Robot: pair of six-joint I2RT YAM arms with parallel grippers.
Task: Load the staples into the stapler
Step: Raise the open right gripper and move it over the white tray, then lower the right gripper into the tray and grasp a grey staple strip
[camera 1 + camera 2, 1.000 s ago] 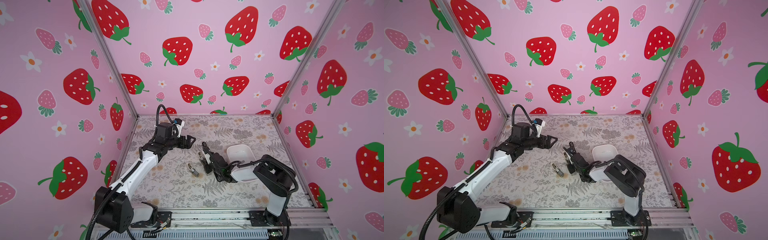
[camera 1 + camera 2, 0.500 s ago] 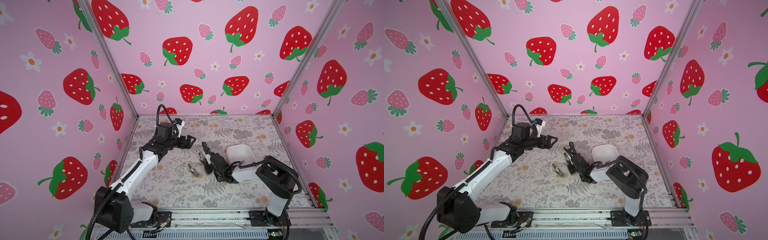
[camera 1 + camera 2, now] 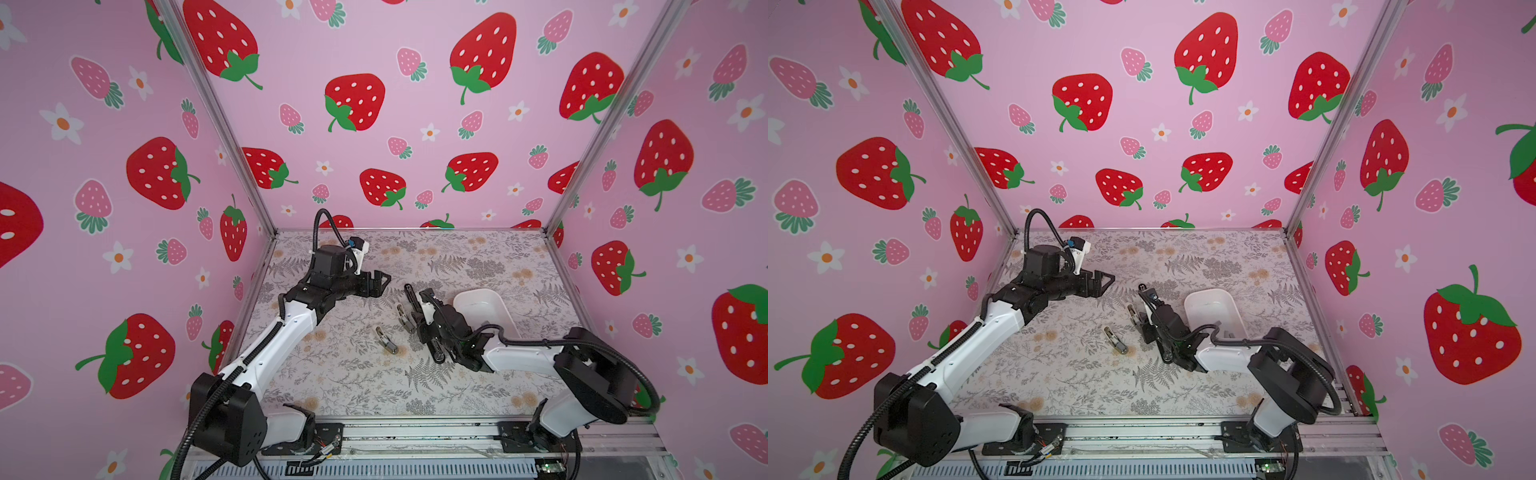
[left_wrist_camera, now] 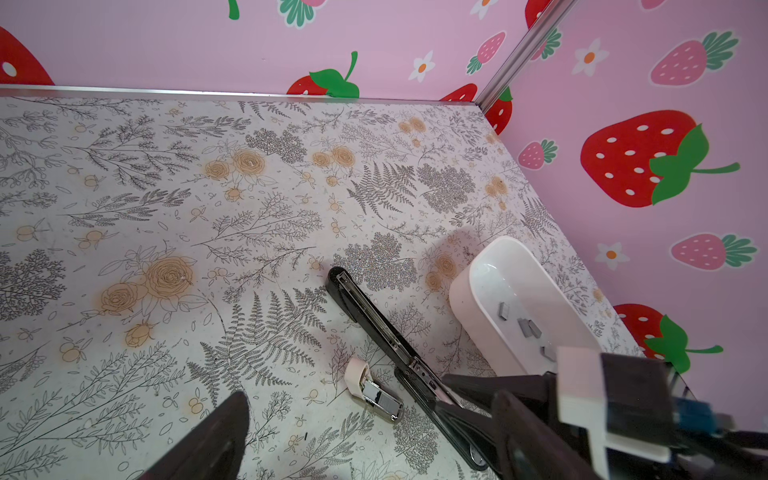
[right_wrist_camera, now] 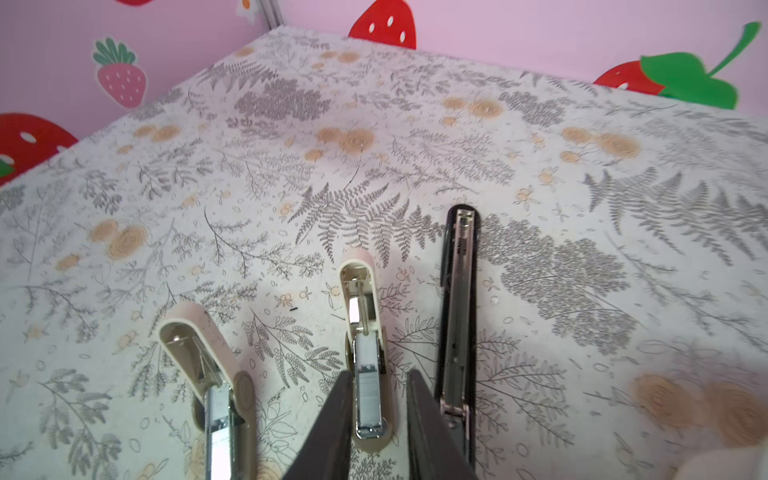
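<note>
Staples (image 4: 528,327) loose in white tray (image 4: 478,328)

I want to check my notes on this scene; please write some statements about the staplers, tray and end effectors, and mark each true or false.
1. The white tray holds staple strips. True.
2. The black stapler is closed. False: it lies opened flat.
3. The left end effector grips a strip. False: it is open and empty.
4. The right end effector straddles a beige stapler. True.
</note>
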